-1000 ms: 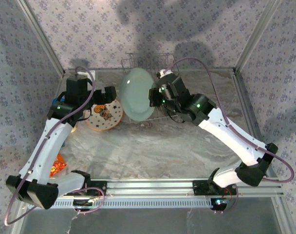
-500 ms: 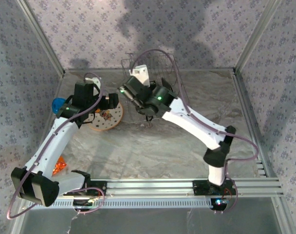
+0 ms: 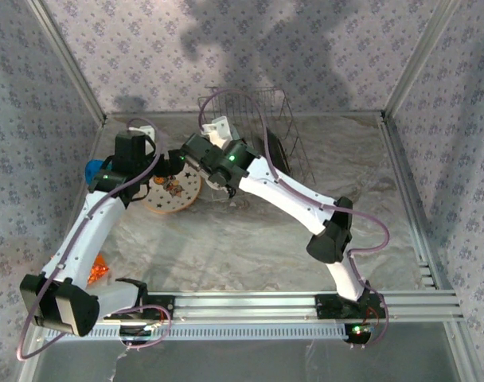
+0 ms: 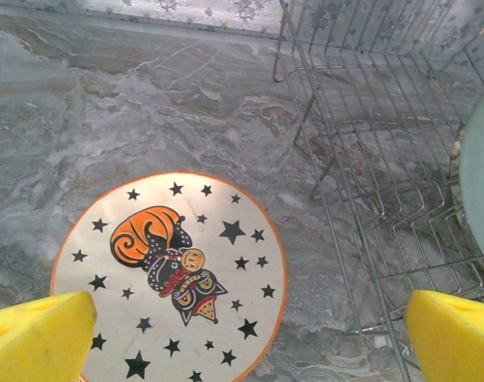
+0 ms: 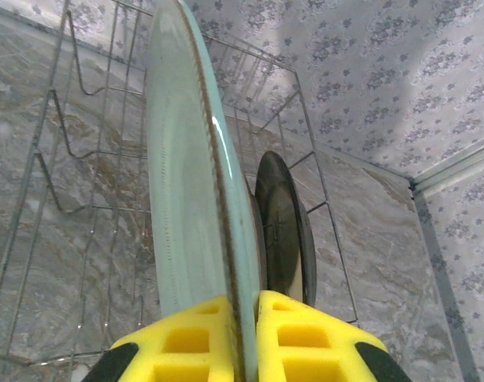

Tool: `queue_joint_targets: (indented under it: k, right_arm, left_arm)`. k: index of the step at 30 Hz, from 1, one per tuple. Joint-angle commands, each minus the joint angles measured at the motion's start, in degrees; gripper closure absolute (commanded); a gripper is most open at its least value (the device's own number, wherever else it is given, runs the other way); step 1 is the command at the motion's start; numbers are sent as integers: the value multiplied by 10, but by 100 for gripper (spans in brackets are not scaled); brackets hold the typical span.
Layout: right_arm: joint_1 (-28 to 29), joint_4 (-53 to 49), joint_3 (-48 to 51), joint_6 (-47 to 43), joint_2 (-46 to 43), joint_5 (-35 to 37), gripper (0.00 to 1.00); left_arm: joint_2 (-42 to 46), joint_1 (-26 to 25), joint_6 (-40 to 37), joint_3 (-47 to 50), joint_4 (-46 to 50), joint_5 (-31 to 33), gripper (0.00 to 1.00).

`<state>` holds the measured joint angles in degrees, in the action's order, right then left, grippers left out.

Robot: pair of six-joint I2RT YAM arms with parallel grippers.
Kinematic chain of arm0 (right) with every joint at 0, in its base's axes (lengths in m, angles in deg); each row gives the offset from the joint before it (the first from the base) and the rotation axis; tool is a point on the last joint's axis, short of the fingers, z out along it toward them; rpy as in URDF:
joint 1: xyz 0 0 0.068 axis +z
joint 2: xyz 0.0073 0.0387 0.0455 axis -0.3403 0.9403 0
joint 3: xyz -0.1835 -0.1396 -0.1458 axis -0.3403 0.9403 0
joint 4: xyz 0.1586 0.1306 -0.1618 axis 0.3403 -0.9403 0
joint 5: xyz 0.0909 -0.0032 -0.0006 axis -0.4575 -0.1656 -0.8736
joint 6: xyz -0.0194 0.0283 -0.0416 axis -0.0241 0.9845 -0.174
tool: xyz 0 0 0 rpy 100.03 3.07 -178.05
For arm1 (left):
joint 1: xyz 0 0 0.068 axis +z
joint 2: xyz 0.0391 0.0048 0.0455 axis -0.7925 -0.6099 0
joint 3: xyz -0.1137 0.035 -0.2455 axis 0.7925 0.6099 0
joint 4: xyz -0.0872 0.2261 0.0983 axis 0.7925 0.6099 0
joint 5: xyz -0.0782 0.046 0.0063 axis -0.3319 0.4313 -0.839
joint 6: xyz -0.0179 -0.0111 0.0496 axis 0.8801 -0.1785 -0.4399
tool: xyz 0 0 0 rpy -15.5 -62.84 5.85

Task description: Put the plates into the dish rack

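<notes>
Marbled grey tabletop (image 3: 250,247) lies between patterned walls. At left, the left end effector (image 4: 246,318) hangs released, fingers spread wide, above the cream star plate (image 4: 170,274), which lies flat just beside the dish rack (image 3: 288,111). Farther right, the right end effector (image 5: 248,318) is clenched on the pale teal plate (image 5: 186,175), held on edge over the rack. The black plate (image 5: 286,231) stands upright in it.

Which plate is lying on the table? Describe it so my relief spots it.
Find the wire rack at the back of the table; a plate lies flat just left of it. It is cream with black stars and an orange picture, unlike the plain teal plate in the right tool and the black plate in the rack.
</notes>
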<state>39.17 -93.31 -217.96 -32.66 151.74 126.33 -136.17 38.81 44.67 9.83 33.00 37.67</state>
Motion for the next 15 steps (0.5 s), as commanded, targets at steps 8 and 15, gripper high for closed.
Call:
queue_joint_targets:
  k: [8,15]
  right_arm:
    - [-14,-26,-24,31,11,86,100]
    - [-20,-32,-23,34,25,100,100]
  left_arm:
    - [-7,22,14,2,-13,-9,1]
    - [-6,24,17,1,-13,-13,1]
